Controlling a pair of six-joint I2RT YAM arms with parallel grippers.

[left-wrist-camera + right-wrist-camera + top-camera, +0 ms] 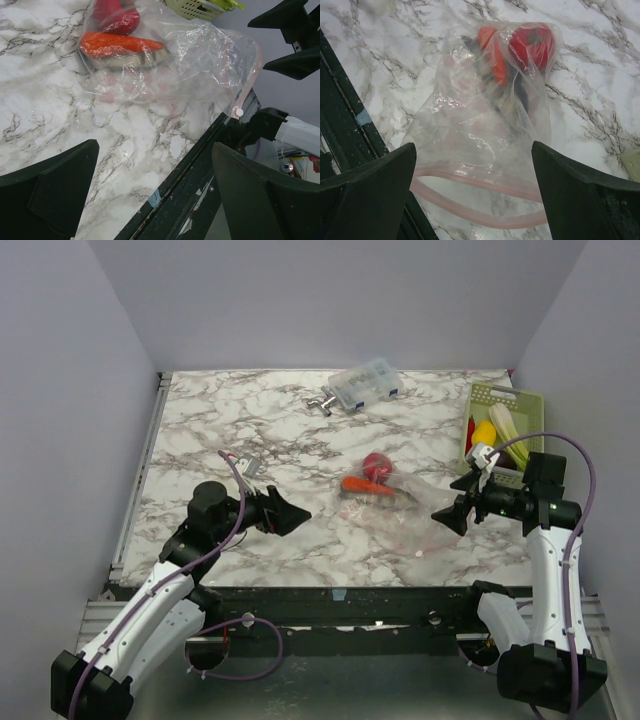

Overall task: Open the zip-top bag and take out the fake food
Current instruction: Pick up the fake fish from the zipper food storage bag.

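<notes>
The clear zip-top bag lies on the marble table, its pink zipper mouth gaping open toward my right gripper. Inside are a red piece, an orange carrot and a dark piece. In the right wrist view the red piece and carrot sit at the bag's far end. My left gripper is open and empty, left of the bag. My right gripper is open and empty, just right of the bag mouth. More fake food, a yellow lemon and a pale stalk, lies in the basket.
A green basket stands at the right edge of the table. A small clear box with blue latches and a metal fitting sit at the back. The table's black front rail runs close under both grippers.
</notes>
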